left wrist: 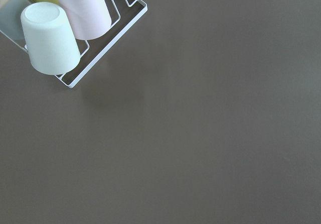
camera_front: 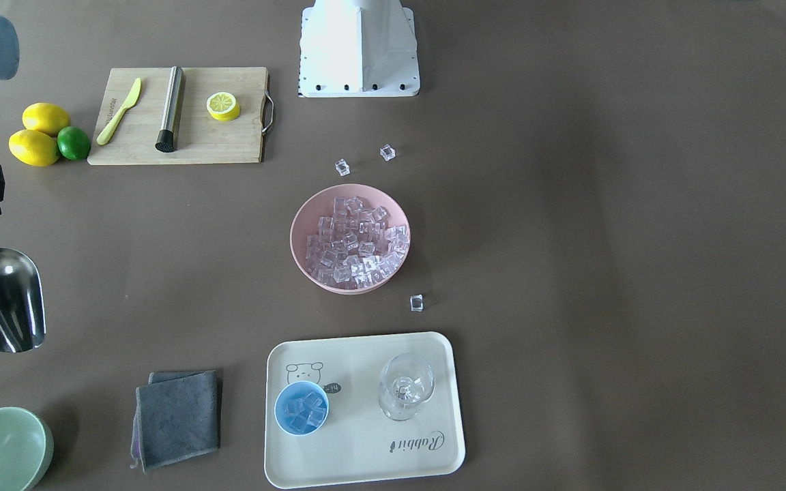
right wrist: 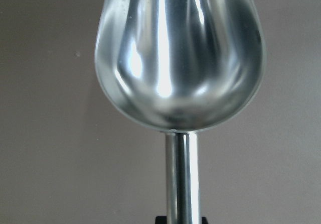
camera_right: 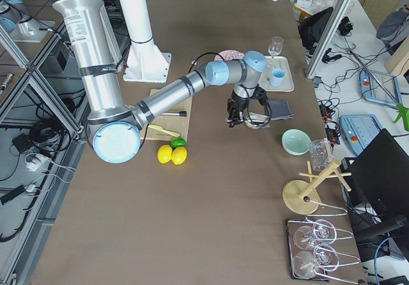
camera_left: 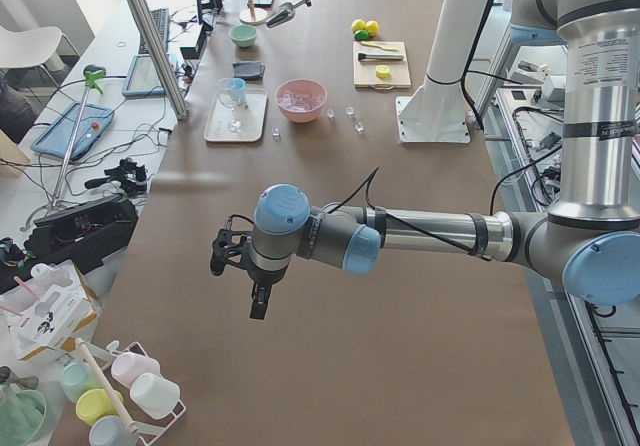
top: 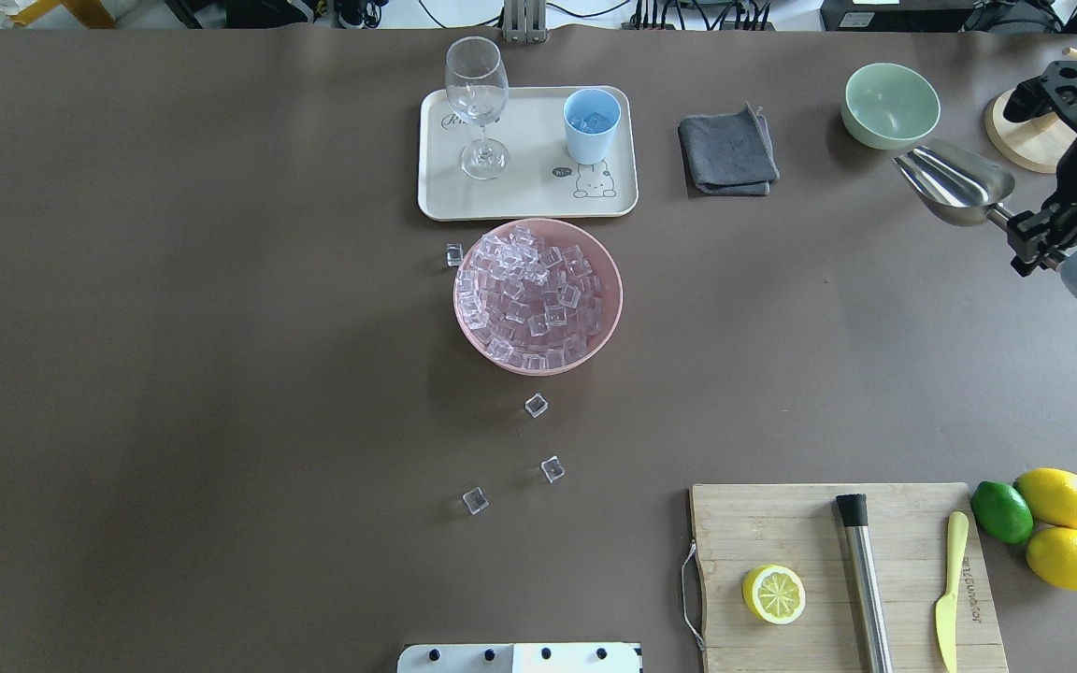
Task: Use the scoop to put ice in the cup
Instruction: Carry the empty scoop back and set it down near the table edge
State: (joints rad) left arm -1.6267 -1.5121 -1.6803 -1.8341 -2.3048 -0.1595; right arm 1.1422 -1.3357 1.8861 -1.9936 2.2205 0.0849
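My right gripper (top: 1032, 241) is shut on the thin handle of the silver scoop (top: 954, 180), holding it above the table at the right side, near the green bowl. The scoop's trough (right wrist: 178, 53) looks empty; it also shows in the front view (camera_front: 1, 296). The light-blue cup (top: 592, 126) stands on the cream tray (top: 529, 204) and has a few ice cubes in it (camera_front: 304, 408). A pink bowl (top: 606, 322) full of ice (top: 529, 294) sits mid-table. My left gripper (camera_left: 256, 296) hovers far off over bare table; it is wide open.
Loose cubes (top: 536, 405) lie around the pink bowl. A wine glass (top: 478, 103) shares the tray. A grey cloth (top: 727, 150), green bowl (top: 889, 105), and a cutting board (top: 838, 523) with steel cylinder, knife and lemon half lie right. A cup rack (left wrist: 75, 28) is near my left arm.
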